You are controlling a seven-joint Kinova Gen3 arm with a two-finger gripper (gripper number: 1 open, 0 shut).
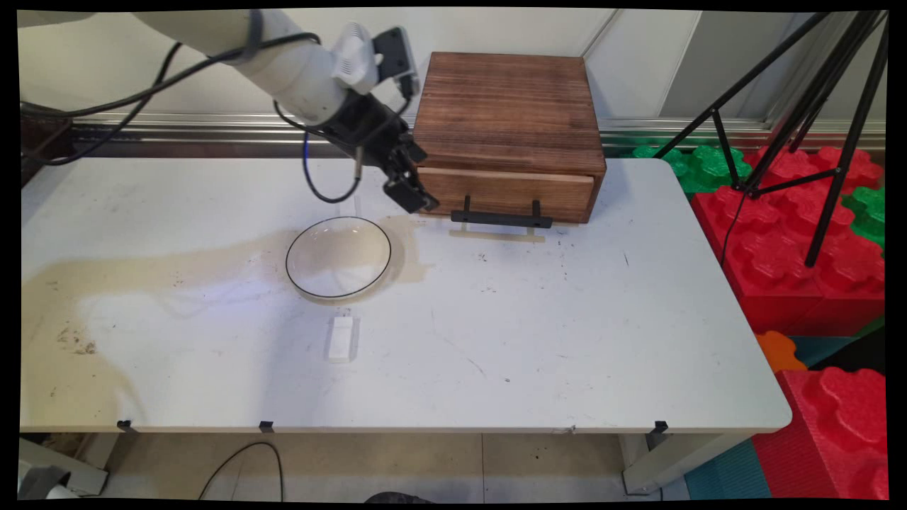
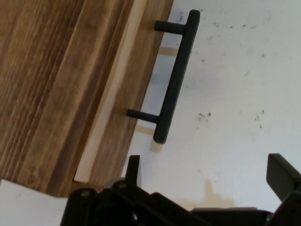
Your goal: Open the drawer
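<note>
Hand view — tool [image 2: 207, 183] fingertips cut off, spread beside drawer handle [image 2: 176, 77].

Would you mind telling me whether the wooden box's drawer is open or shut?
Shut, or very nearly: the drawer front sits about flush with the wooden box, and only its black handle sticks out.

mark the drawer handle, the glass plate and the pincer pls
drawer handle [image 2: 175, 77]: hand view, middle of the black bar.
glass plate [image 1: 339, 256]: main view, centre of the clear dish.
pincer [image 1: 409, 185]: main view, between its fingertips, by the wooden box's left front corner.
</note>
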